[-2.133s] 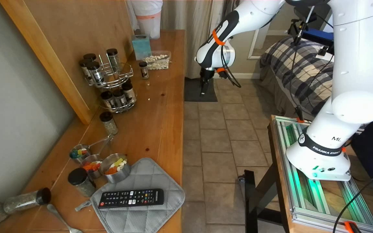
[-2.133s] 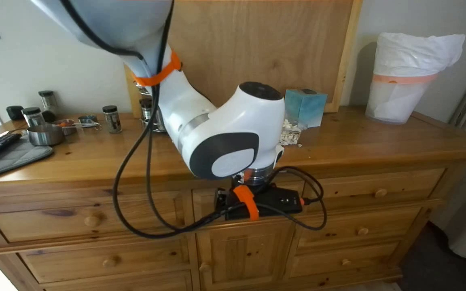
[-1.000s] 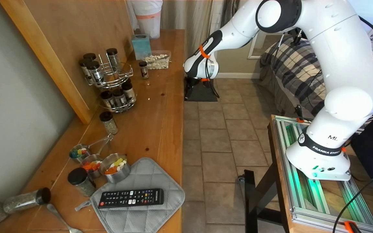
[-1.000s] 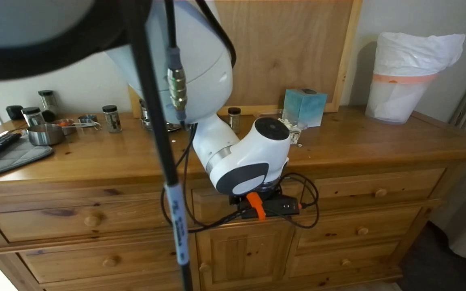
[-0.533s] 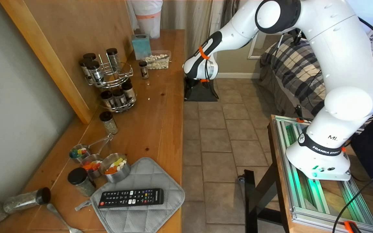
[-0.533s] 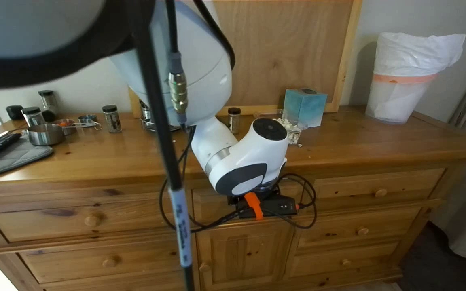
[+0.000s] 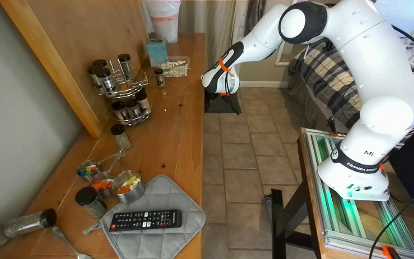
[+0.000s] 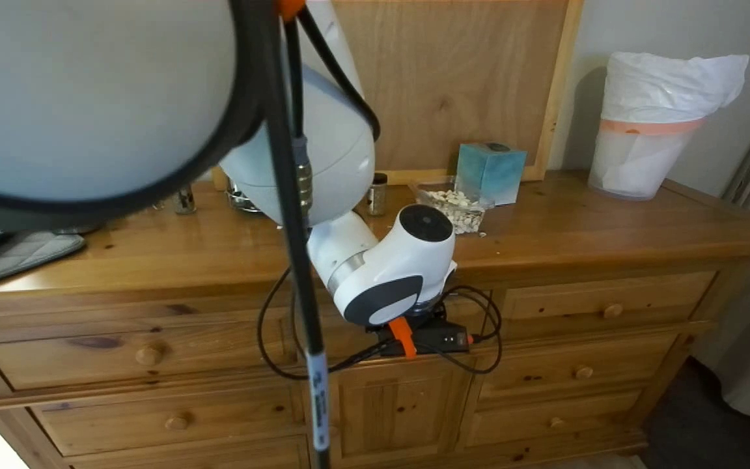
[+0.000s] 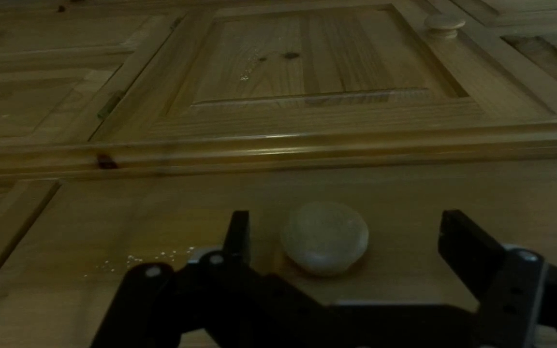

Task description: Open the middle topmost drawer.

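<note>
Jaws stand spread wide, a round wooden knob [image 9: 326,238] in the gap between them, clear of both sides in the wrist view. Directly before them is the middle topmost drawer [image 9: 394,198], which bears this knob and looks closed. Below the jaws is a panelled door [image 8: 407,413]; above them, on the tabletop [image 8: 577,225], stands a blue box [image 8: 491,176].

wd dresser [image 8: 609,225] along gry wall [image 7: 31,90] | brn tile flr [image 7: 243,187] | plaid bed [image 7: 322,72] in bkgd | beige curtain [image 7: 196,18]
</note>
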You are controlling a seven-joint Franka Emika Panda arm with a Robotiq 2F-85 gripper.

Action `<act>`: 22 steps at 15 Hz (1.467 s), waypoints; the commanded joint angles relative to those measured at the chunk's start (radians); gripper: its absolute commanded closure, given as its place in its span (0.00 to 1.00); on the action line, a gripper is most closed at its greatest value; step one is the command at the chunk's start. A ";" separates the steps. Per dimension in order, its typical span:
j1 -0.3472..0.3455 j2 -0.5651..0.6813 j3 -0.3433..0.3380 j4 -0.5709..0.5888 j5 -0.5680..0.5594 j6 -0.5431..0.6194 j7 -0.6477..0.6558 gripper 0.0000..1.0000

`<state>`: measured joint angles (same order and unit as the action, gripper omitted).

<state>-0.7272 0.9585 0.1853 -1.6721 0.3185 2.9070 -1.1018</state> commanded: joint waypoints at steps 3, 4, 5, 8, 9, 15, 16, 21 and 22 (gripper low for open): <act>-0.028 0.081 0.030 0.087 -0.095 0.056 0.043 0.03; -0.036 0.084 0.037 0.089 -0.106 0.064 0.043 0.27; -0.046 0.088 0.049 0.092 -0.114 0.071 0.039 0.28; -0.094 0.102 0.106 0.099 -0.130 0.075 0.027 0.44; -0.117 0.108 0.136 0.097 -0.129 0.066 0.021 0.52; -0.219 0.151 0.249 0.089 -0.148 0.079 -0.014 0.75; -0.226 0.152 0.253 0.086 -0.155 0.075 -0.014 0.75; -0.205 0.079 0.188 0.020 -0.201 0.028 0.025 0.75; -0.200 0.068 0.177 0.010 -0.212 0.026 0.028 0.75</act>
<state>-0.9386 1.0600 0.4005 -1.6252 0.1616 2.9522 -1.0946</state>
